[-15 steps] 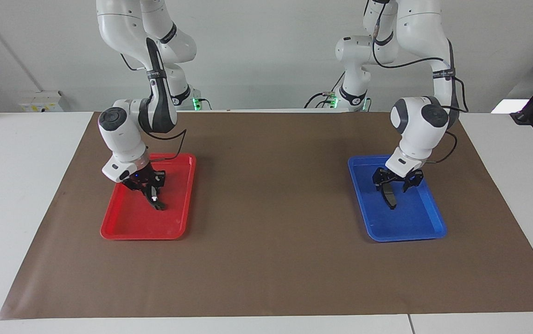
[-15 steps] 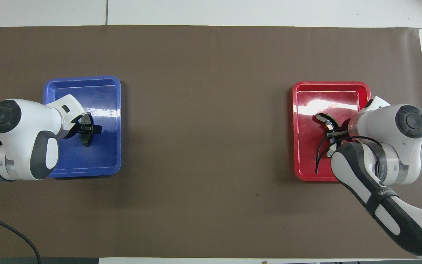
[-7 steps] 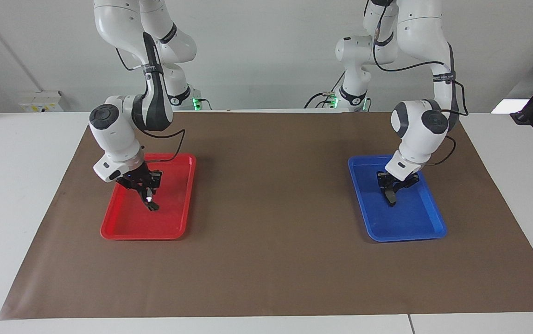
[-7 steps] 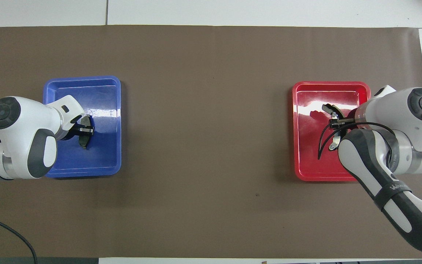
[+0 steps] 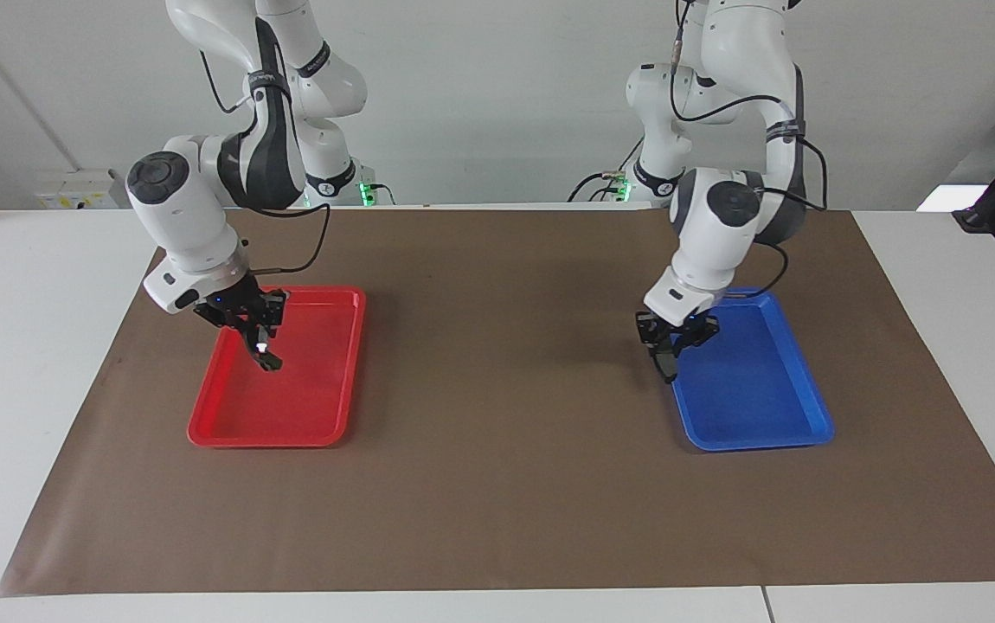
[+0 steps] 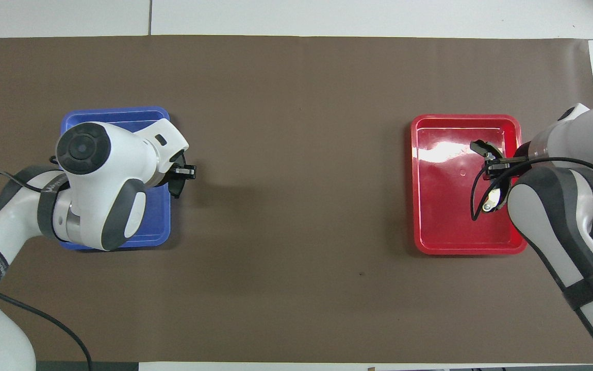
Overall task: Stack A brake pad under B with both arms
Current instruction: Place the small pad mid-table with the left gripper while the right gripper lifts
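both pieces have left their trays — the left gripper (image 5: pixel 669 346), pinching the a brake pad (image 5: pixel 666 366), has swung from inside the blue tray (image 5: pixel 774 428) to over its rim. the right gripper (image 5: pixel 251 333) has risen over the red tray (image 5: pixel 290 428), pinching b (image 5: pixel 264 356) — stacking comes next, i judge.

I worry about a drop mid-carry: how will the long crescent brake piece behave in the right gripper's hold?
B hangs from the right gripper over the red tray without sagging, so it is probably stiff. Its ends stick out past the fingers, so it may pivot or swing. Its silver-white ends look metallic, so it may be heavy for its size.
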`<state>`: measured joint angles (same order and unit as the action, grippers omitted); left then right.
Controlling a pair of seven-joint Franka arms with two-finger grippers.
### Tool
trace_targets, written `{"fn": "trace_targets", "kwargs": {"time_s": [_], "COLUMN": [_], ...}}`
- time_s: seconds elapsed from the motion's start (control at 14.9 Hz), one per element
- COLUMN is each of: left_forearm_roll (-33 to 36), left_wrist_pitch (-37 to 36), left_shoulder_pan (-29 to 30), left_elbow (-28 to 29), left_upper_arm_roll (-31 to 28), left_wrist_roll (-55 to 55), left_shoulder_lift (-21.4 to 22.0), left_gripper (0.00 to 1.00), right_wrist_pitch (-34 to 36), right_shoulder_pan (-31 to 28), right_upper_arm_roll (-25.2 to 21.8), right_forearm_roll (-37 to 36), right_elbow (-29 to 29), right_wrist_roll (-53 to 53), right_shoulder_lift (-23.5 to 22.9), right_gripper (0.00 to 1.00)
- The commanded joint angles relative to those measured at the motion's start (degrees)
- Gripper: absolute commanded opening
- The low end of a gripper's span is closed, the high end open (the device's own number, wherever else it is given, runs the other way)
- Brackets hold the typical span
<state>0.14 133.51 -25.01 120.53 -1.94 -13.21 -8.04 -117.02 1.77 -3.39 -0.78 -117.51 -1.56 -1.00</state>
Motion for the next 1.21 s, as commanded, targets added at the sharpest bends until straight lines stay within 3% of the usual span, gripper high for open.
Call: {"fn": "trace_targets", "kwargs": {"time_s": [0.0,0.2,0.47,0.54,0.67,0.74,0.94,1.14], "left_forearm_roll": [0.2,0.2,-0.2,-0.2,-0.7,-0.8,-0.7,-0.7], "left_wrist_pitch": [1.2,1.4,1.3,1.6,1.1,-0.1,-2.4,-3.6], "left_shoulder_pan": [-7.6,-13.6,-17.8,-17.8,-17.7,-17.4,-15.0,-10.2], "left_elbow": [-5.5,-13.6,-20.3,-20.4,-20.0,-18.9,-14.9,-6.9], "left_upper_arm_roll": [-1.0,-1.0,-1.0,-0.9,-0.9,-1.0,-1.2,-1.3], "left_wrist_roll": [-10.2,-21.1,-22.0,-22.0,-22.2,-22.3,-20.8,-14.4], "left_shoulder_lift": [-5.5,-13.3,-18.8,-18.9,-18.9,-18.2,-12.4,-2.6], "left_gripper": [0.01,0.00,0.04,0.20,0.85,0.99,0.99,0.99], "right_wrist_pitch": [3.7,3.0,2.6,2.8,2.6,2.4,1.5,1.9], "right_shoulder_pan": [-0.9,-0.2,3.9,5.4,8.0,8.9,9.7,13.2], "right_upper_arm_roll": [0.0,0.6,1.6,1.6,1.6,1.6,1.7,2.0], "right_forearm_roll": [1.0,0.9,0.4,0.3,0.2,0.2,0.5,0.9], "right_elbow": [2.6,2.5,4.1,5.4,7.4,7.8,8.4,11.9], "right_wrist_roll": [-0.6,-0.2,5.8,8.2,11.8,12.7,12.6,12.9], "right_shoulder_lift": [1.0,1.1,-0.8,-1.9,-4.0,-4.7,-5.3,-8.5], "right_gripper": [0.00,0.00,0.00,0.00,0.00,0.00,0.00,0.00]}}
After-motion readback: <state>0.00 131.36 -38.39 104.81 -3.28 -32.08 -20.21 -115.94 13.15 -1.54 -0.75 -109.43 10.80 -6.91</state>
